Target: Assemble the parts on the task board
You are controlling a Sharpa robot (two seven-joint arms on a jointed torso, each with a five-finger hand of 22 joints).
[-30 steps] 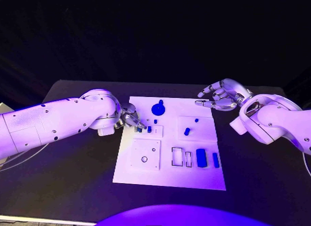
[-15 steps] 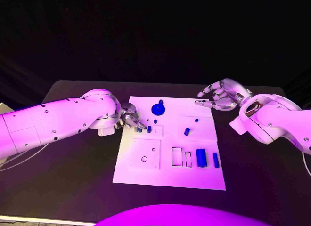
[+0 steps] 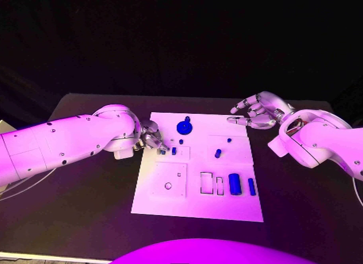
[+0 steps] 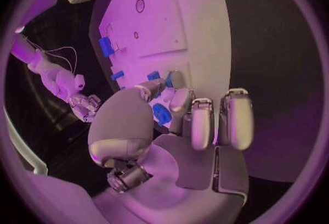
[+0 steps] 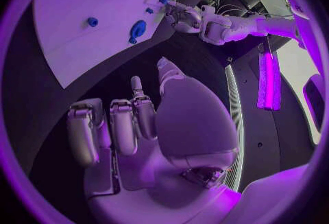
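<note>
**Left hand at the board's left edge, right hand raised at the far right corner**

The white rectangular task board (image 3: 199, 206) lies flat in the middle of the black table (image 3: 86, 214). The left hand (image 3: 152, 139) sits at the board's left edge, fingers curled narrow above a small blue part (image 4: 162, 113). The right hand (image 3: 257, 113) hovers by the far right corner, fingers loosely spread, holding nothing. A round blue disc part (image 3: 185, 127) stands on the far section. 2 upright blue rectangular parts (image 3: 235, 184) sit in the near right section.
</note>
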